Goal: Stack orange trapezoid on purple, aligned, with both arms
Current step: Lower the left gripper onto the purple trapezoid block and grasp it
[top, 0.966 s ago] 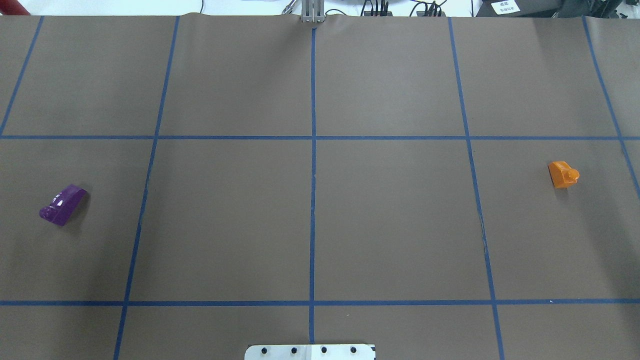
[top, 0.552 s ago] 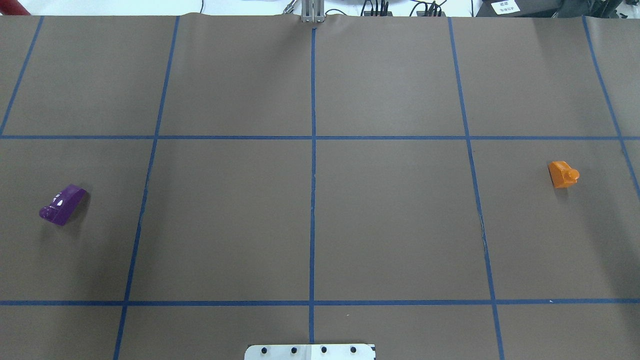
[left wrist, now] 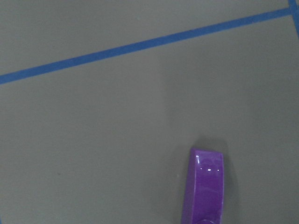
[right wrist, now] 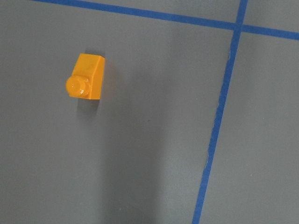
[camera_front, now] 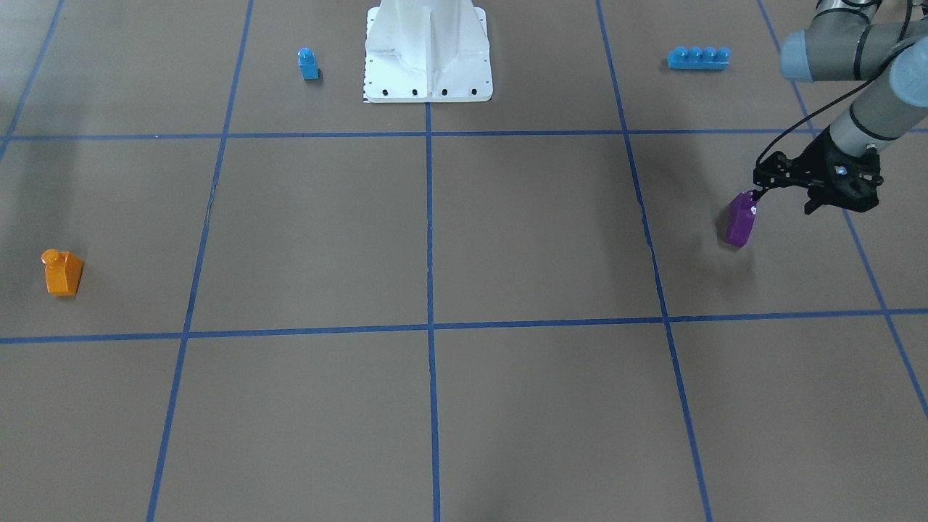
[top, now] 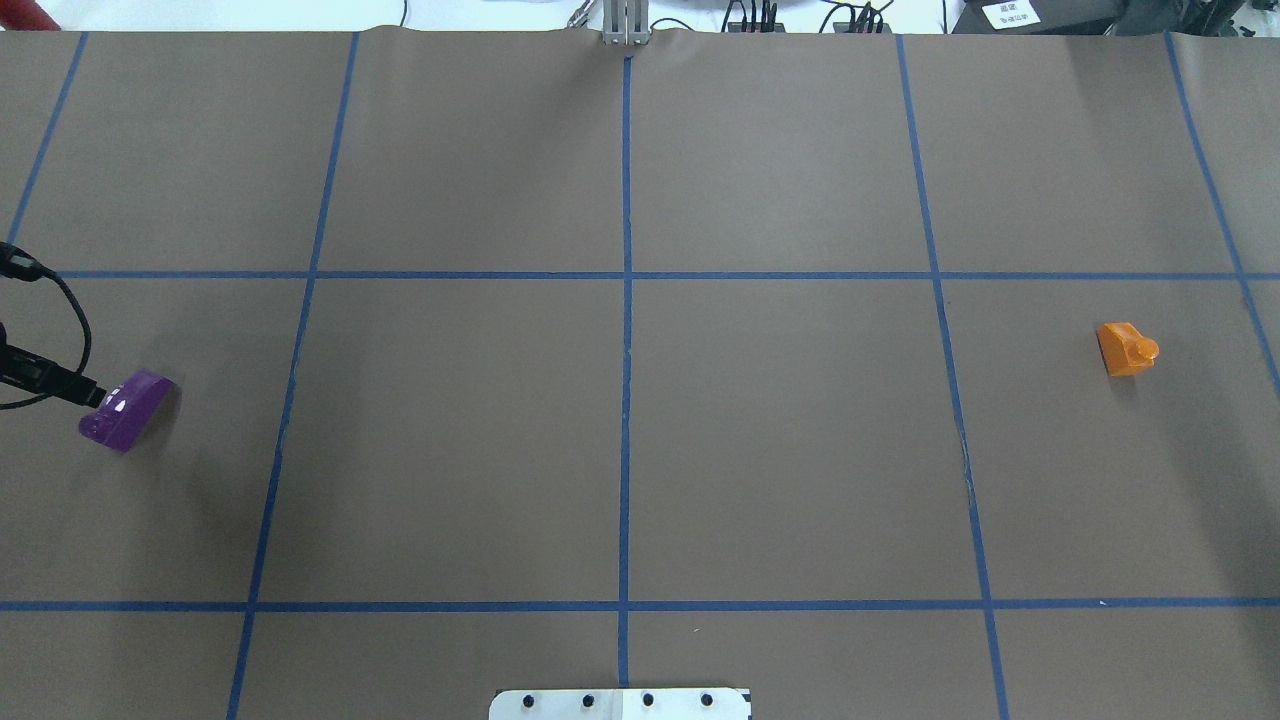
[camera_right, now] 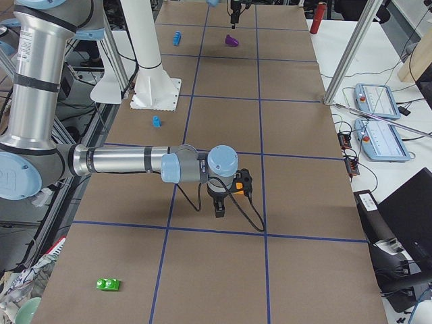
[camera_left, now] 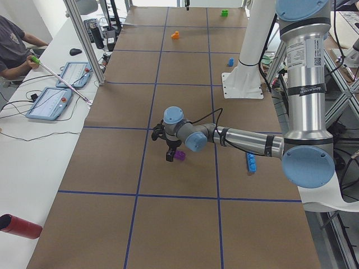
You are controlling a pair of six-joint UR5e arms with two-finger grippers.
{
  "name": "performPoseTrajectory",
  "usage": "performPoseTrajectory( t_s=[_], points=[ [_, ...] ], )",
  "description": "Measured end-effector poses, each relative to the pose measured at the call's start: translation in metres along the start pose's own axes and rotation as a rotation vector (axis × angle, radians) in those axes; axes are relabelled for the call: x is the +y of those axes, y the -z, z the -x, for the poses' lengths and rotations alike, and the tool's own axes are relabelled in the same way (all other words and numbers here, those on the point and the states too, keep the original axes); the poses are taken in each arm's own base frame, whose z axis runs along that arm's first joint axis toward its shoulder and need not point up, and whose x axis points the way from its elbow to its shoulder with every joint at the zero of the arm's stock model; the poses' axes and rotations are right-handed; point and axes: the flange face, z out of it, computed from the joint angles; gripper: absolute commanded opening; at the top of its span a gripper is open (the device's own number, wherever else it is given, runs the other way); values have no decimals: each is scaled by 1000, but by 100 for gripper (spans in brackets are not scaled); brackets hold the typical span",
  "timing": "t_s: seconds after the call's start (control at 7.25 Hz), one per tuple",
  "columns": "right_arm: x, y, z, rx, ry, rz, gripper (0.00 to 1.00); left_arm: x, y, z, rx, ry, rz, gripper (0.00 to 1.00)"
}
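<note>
Hovering left claw [camera_front: 783,201], pointing down, beside purple [camera_front: 741,221]

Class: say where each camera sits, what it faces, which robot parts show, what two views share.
Front-facing: across table, facing base; left arm, left tool beside purple block.
Overhead: robot's base side, looking down; left tool's edge.
Exterior left: table end; left arm near.
Exterior right: opposite end; right arm near.
Left wrist: faces purple block; no body.
Right wrist: faces orange block; no body.
Shared: overhead, front-facing show both blocks.
</note>
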Motion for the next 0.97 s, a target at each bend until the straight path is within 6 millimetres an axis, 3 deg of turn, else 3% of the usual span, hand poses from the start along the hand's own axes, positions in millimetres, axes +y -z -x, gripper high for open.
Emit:
performPoseTrajectory(
  t_s=[0.41, 0.69, 0.83, 0.97],
  points=[
    [0, -1, -1, -1, -3, 2, 100, 9, -34, -17, -23, -41, 54, 96],
    [0, -1, -1, -1, -6, 4, 100, 12, -46, -19, -24, -47, 75, 12],
    [0, -2, -2, -1, -7, 4, 100, 12, -47, -20, -23, -48, 78, 0],
    [0, -2, -2, -1, -8, 4, 100, 12, -47, -22, -19, -48, 78, 0]
  ],
)
